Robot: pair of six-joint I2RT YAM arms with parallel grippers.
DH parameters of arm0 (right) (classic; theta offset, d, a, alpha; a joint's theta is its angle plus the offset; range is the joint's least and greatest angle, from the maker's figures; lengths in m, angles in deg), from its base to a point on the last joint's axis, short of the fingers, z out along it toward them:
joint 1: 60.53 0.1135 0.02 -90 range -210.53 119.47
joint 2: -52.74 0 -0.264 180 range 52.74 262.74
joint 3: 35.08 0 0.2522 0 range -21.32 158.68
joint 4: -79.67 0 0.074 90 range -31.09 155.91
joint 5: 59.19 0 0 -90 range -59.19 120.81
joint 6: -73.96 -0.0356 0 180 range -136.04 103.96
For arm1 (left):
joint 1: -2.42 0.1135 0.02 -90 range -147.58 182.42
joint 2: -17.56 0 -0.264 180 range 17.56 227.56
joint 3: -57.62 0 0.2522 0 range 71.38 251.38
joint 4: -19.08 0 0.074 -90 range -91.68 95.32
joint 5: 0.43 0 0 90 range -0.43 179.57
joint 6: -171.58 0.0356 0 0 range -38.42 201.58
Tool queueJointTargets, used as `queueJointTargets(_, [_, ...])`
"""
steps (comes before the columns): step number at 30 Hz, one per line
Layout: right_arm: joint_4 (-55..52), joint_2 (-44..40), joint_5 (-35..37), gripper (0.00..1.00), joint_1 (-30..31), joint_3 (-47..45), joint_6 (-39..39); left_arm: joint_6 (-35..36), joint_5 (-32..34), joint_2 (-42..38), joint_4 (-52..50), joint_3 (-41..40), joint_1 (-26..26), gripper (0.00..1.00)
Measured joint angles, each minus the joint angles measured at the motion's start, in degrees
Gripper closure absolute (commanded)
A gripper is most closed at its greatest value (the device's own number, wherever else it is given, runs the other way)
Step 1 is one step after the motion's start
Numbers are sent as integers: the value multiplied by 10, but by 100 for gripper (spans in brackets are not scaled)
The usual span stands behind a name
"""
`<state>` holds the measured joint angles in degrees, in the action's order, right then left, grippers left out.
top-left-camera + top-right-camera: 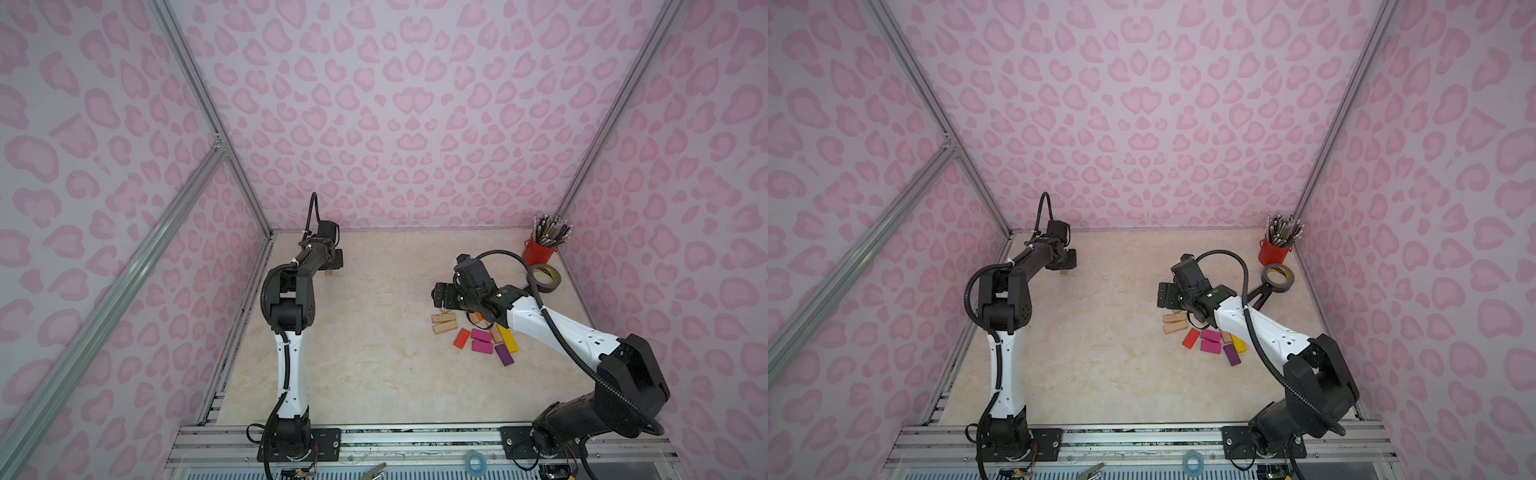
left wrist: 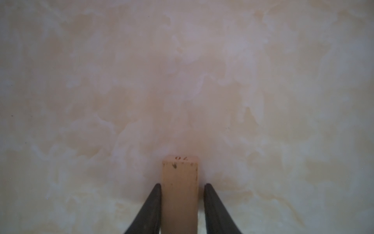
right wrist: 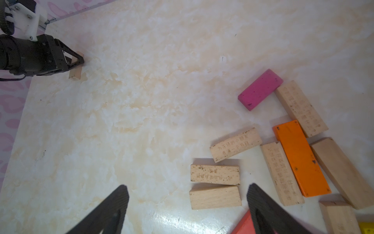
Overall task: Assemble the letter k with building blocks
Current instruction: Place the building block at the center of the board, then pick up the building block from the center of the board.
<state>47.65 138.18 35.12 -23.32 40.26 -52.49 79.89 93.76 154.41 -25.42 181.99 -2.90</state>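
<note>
**Left jaws barely parted around one plain block; right gripper wide open over the pile**

The left gripper point(image 2: 182, 185) is seen low at the far left of the table point(image 1: 374, 374), near the back wall. A plain block point(image 2: 180, 182) is flanked by its fingers point(image 2: 153, 202). One finger is seen against the block's side, and a thin gap is seen at the other. The jaws are therefore noted as slightly open, with no firm clamp. In the right wrist view this plain block point(image 3: 75, 66) is seen standing on edge on the table surface.

The right gripper point(image 3: 188, 187) is held above the pile with its jaws spread wide and nothing gripped. In the right wrist view two light wood blocks point(image 3: 215, 185) are seen lying side by side between the fingers. Whether they are touched cannot be told.

The remaining building blocks point(image 1: 478, 336) are scattered flat on the right side of the table, well apart from the plain block. Among them are a red-orange block point(image 1: 461, 338), two magenta blocks point(image 1: 481, 340), a purple block point(image 1: 504, 355) and a yellow block point(image 1: 508, 338). An orange block point(image 3: 301, 158) is partly hidden by the arm in both top views.

A red cup of pencils point(image 1: 539, 251) and a grey tape roll point(image 1: 544, 277) are seen at the far right corner.
</note>
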Motion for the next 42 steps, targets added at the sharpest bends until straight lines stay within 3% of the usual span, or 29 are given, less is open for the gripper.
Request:
queueJointTargets(13, [-4, 0, 2, 8, -3, 3, -4, 1, -23, -25, 4, -17, -1, 59])
queueJointTargets(19, [-11, -6, 5, 8, -17, 3, -3, -6, -23, -70, 10, -51, -13, 52])
queueJointTargets(27, [-64, 4, 23, 0, -76, 16, 34, -35, -62, -264, 103, -204, -103, 48])
queueJointTargets(35, [-123, 36, 27, 17, -125, 13, 92, -30, -100, -483, 228, -416, -239, 44])
queueJointTargets(37, [-139, 50, 26, 17, -133, 13, 107, -16, -122, -528, 251, -455, -277, 41])
queueJointTargets(42, [-163, 75, 27, 21, -139, 11, 138, 15, -174, -605, 298, -534, -321, 37])
